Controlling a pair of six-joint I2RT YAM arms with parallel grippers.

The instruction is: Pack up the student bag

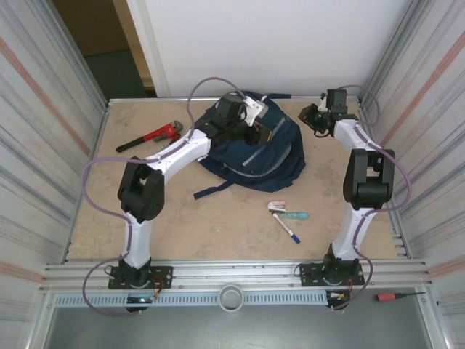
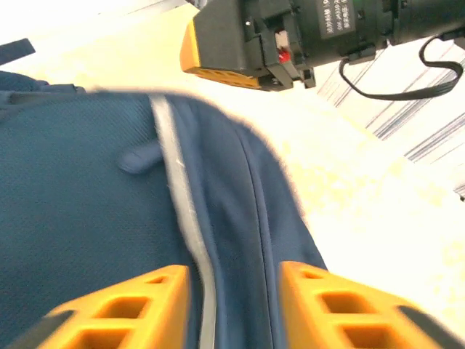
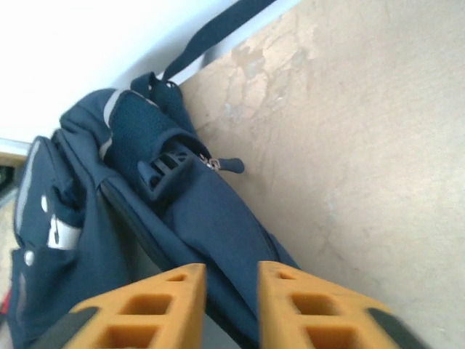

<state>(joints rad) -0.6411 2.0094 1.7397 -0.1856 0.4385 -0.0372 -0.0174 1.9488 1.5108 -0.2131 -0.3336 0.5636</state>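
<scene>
The student bag, navy blue with grey stripes, lies slumped at the back middle of the table. My left gripper hovers over its top. In the left wrist view its orange fingers stand apart, open, over the bag's fabric and grey stripe, holding nothing. My right gripper is at the bag's right edge. In the right wrist view its fingers stand narrowly apart, with a fold of the bag's side running between them. A zipper pull hangs from the bag just beyond.
A red pipe wrench lies at the back left. A pink-and-white eraser, a teal pen and a blue pen lie in front of the bag. A loose strap trails toward the near side. Ribbed walls close in both sides.
</scene>
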